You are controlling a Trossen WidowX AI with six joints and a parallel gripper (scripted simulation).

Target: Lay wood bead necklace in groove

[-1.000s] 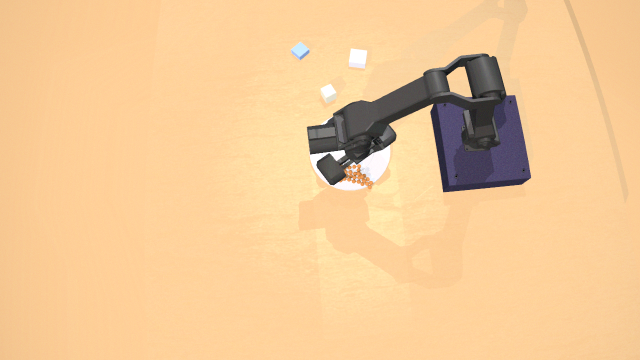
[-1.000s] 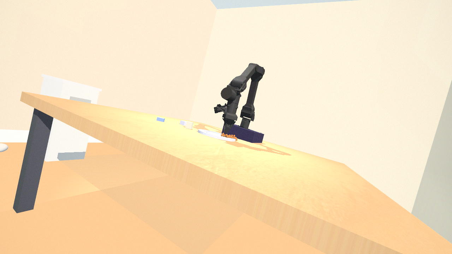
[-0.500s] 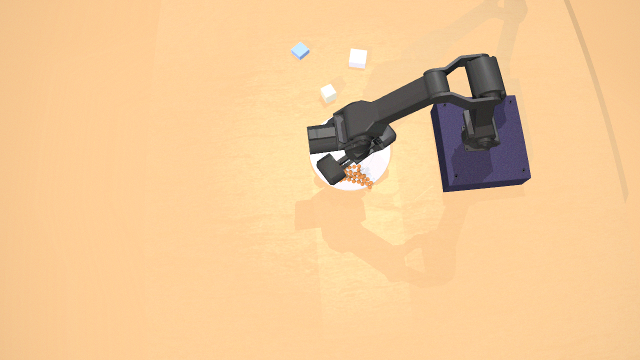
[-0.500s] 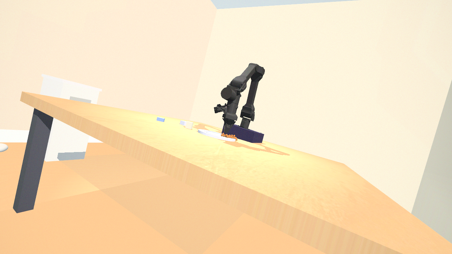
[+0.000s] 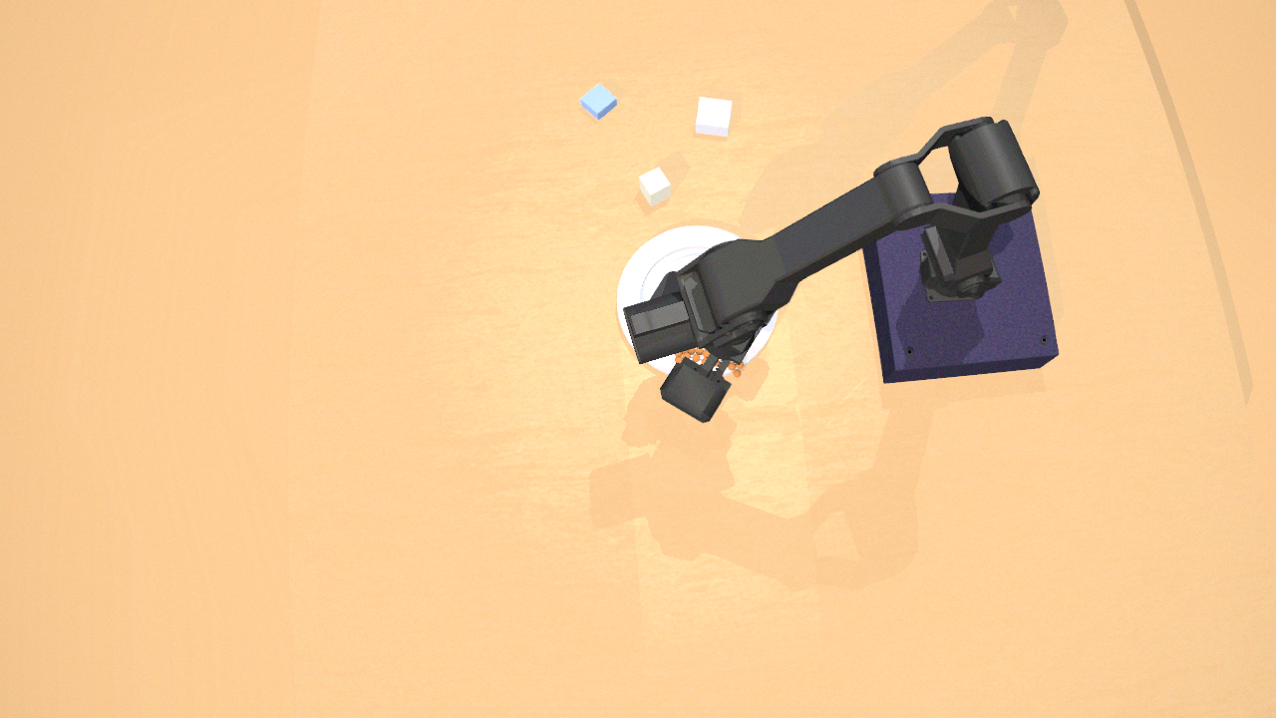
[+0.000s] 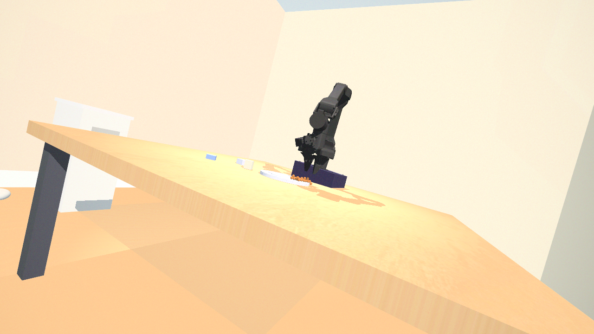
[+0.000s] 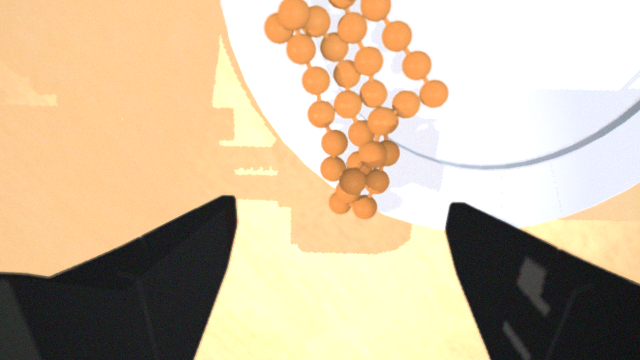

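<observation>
The wood bead necklace [image 5: 696, 357] [image 6: 300, 178] [image 7: 373, 93] is orange and lies bunched in several crossing strands on one side of the round white bead board [image 5: 631, 276] [image 6: 272, 174] [image 7: 575, 187]. In the wrist view its near end reaches the board's outer edge, and strands cross the thin grey groove line [image 7: 492, 166]. The top of the necklace is cut off there. My gripper [image 6: 311, 171] [image 7: 341, 202] is open and empty, above the board's edge, with the near end of the necklace showing between the fingertips. The arm hides the fingertips and part of the necklace in the top view.
A blue block [image 5: 598, 102] [image 6: 210, 157], a white block [image 5: 714, 117] [image 6: 240, 161] and a cream block [image 5: 655, 186] [image 6: 248, 164] stand beyond the board. The dark purple arm base [image 5: 936, 357] [image 6: 332, 179] stands to the board's right.
</observation>
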